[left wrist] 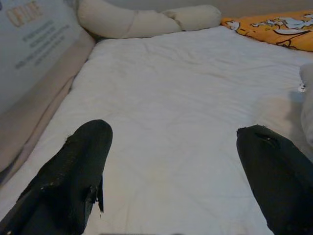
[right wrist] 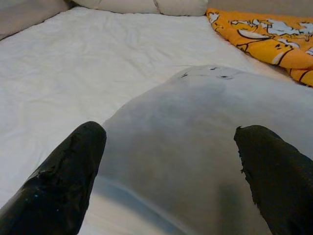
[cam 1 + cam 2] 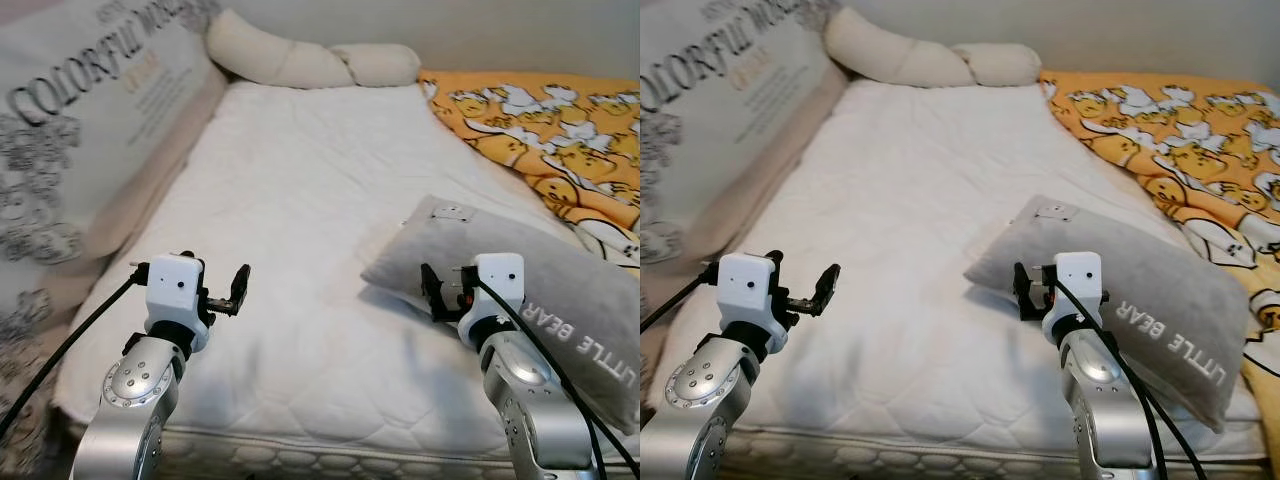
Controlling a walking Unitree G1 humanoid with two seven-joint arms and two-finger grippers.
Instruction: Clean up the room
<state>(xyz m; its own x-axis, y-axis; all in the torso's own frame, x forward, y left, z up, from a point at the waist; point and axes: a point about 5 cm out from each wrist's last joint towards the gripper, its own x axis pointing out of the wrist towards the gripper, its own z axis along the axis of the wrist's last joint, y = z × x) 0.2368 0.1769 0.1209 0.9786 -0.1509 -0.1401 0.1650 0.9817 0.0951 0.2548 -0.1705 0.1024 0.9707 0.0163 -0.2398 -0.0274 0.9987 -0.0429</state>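
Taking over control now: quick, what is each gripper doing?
Left gripper: open, holding nothing, above the white mattress.
Right gripper: open, holding nothing, over the near edge of the grey pillow.

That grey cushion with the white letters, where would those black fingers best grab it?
Probably the near corner of the grey rectangular fabric cushion, approached from the foot of the white quilted mattress. It lies flat, its edge thin enough for the open right gripper facing it.
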